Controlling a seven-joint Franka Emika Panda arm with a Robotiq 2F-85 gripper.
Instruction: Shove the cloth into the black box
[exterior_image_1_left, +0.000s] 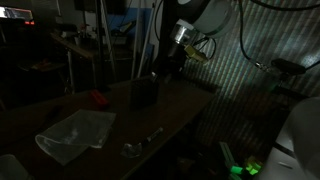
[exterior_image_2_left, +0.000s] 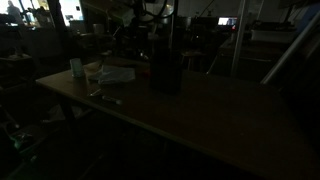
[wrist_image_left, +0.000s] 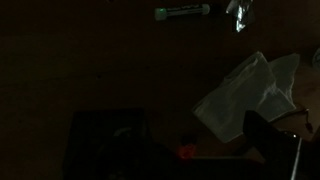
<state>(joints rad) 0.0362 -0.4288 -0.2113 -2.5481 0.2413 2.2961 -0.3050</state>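
Hanging with jaws apart and empty, the dark robot gripper (exterior_image_1_left: 166, 68) is poised just above and beside the small black cube-like box (exterior_image_1_left: 142, 93). The wrinkled pale grey-white fabric cloth (exterior_image_1_left: 75, 132) lies on the dark wooden table (exterior_image_1_left: 178, 106), well apart from the box.

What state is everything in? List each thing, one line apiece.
black box: upright on the table, nothing sticking out of it.
cloth: lying wrinkled on the table, outside the black box.
gripper: open, holding nothing, above the table by the black box.
red object: resting on the table, nothing touching it.
green marker: lying flat on the table.
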